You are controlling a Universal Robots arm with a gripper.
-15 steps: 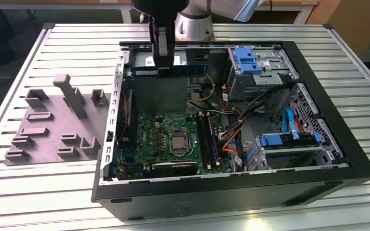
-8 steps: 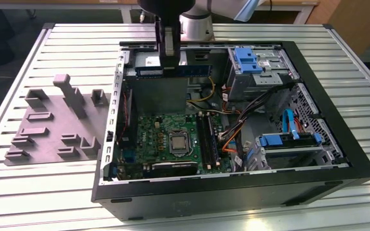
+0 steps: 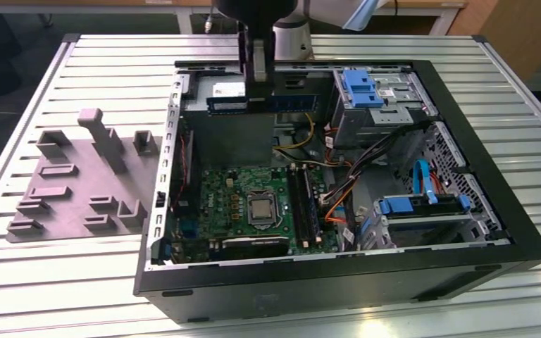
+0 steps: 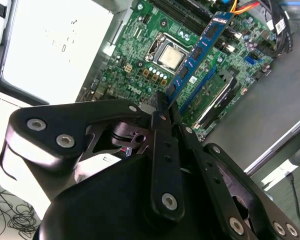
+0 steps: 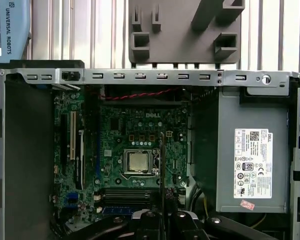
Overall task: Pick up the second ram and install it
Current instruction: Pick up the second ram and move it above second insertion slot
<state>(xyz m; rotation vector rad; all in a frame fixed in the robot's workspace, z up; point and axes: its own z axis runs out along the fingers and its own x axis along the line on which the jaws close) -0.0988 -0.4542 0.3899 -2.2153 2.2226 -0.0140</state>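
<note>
a slatted metal table (image 3: 64,282) carries an open computer case (image 3: 496,176) lying on its side, with a grey fixture block (image 3: 82,176) on the exterior view's left. the gripper (image 4: 162,102) is pinched onto the second ram (image 4: 197,52). the blue stick juts out past its tips, held in the air over the far end of the case, well apart from the green motherboard (image 3: 242,204). the black memory slots (image 3: 303,204) run just beside the processor socket (image 3: 261,209), on the exterior view's right of it. a blue strip along one slot suggests a stick already seated there, though i cannot be sure.

the stick could tilt in so narrow a pinch and meet the slot skewed, jamming or stressing the board. the orange and yellow cables (image 3: 332,190) crowd the slots and could snag it. a wrong lane would press it onto the occupied slot.
</note>
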